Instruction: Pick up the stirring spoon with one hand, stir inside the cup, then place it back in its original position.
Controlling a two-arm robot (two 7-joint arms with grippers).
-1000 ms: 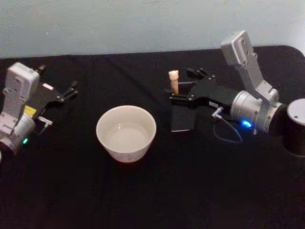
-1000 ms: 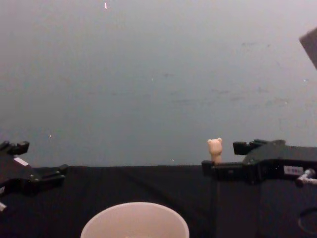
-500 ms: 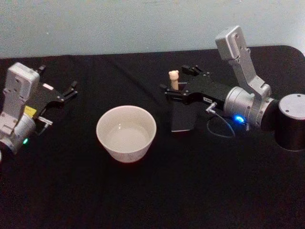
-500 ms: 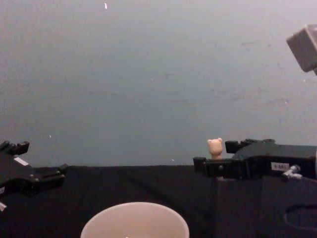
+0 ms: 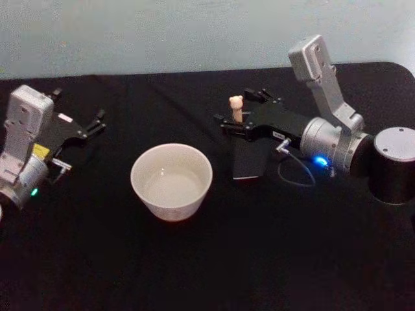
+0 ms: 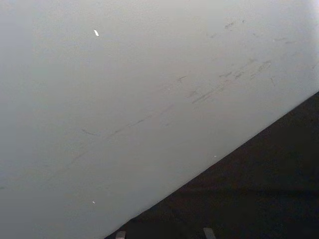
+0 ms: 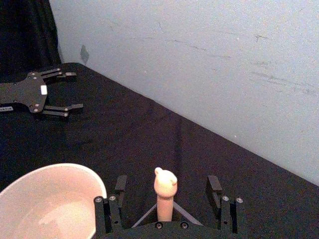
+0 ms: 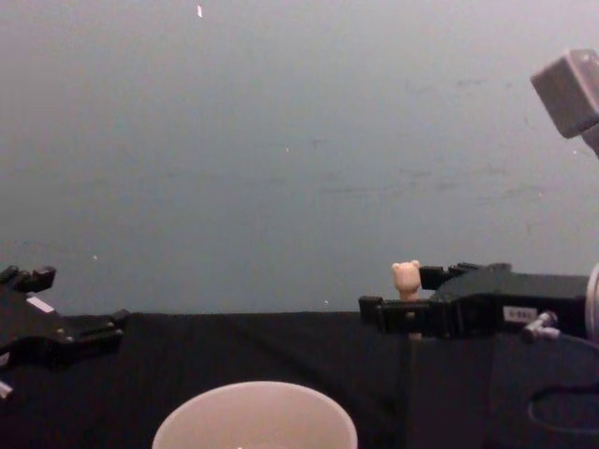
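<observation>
Right of centre in the head view, the spoon (image 5: 237,107) is seen upright in the dark holder (image 5: 249,161), its handle flanked but not yet gripped by the released right tool (image 7: 167,185), whereas the left tool (image 5: 96,122) is parked, likewise released, far across the desk (image 5: 272,246).

dim, even light (slightly grainy)

Wall (image 8: 281,140): pale grey-blue, plain, faintly scuffed, rising just beyond the right gripper (image 5: 233,107).
Table (image 5: 259,259): draped in black cloth, spreading beneath and all around the gripper, with a rounded far corner off to its right.
Light: soft and even across the wall.
</observation>
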